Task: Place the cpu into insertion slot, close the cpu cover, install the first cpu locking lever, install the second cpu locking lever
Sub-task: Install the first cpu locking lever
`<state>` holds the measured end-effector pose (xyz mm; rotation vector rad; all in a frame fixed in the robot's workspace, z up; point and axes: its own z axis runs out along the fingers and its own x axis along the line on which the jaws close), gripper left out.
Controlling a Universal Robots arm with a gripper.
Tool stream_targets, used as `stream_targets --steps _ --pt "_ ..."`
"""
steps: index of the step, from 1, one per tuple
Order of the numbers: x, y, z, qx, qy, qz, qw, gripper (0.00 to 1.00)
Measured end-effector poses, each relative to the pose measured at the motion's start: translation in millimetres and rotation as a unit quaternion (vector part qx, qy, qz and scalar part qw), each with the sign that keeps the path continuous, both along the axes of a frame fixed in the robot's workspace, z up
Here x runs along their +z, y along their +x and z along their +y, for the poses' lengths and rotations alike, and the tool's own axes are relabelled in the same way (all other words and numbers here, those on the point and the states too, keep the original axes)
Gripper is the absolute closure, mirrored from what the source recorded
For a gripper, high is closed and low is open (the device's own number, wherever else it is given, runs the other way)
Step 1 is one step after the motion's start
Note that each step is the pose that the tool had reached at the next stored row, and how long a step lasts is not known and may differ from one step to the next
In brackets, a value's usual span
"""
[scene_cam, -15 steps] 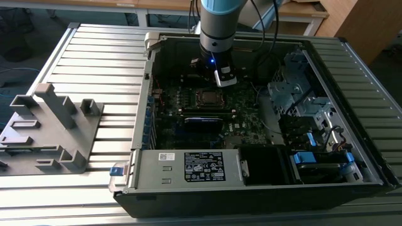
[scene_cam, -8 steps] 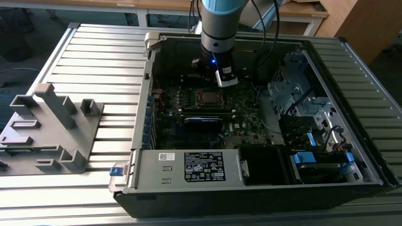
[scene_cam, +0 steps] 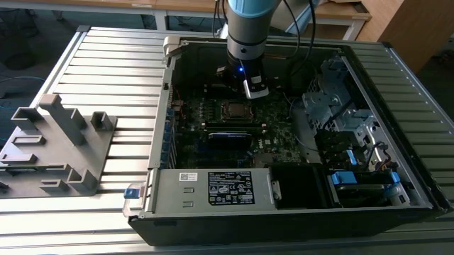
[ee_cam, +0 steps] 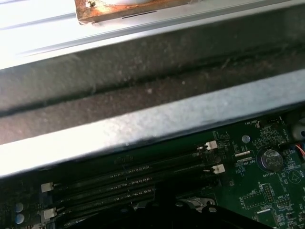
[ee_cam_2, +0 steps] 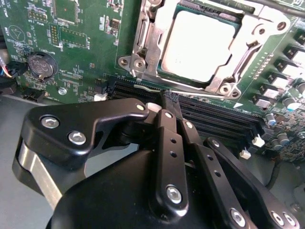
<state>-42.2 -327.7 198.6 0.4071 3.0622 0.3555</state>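
Observation:
The cpu (ee_cam_2: 200,45) lies flat in the insertion slot (scene_cam: 234,110), its pale grey metal top showing. The silvery cpu cover (ee_cam_2: 151,45) is folded down around it, framing the chip through its window. In the second wrist view, my gripper (ee_cam_2: 169,98) hangs just beside the socket's edge, over the black memory slots (ee_cam_2: 219,119). Its black fingers are shut together with nothing visible between them. In the exterior view the gripper (scene_cam: 250,91) sits inside the open computer case, just behind the socket. How the locking levers stand is unclear.
The green motherboard (ee_cam_2: 81,43) carries a coin battery (ee_cam_2: 42,65). A grey case wall (ee_cam: 143,129) runs close behind the memory slots. A power supply (scene_cam: 212,188) and a drive cage (scene_cam: 333,101) crowd the case. A grey fixture (scene_cam: 57,143) stands on the slatted table.

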Motion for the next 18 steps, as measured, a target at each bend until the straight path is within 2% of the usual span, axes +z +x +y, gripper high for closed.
stream_targets --steps 18 --pt "-2.1 1.0 0.0 0.000 -0.0004 0.0000 1.00000 0.89"
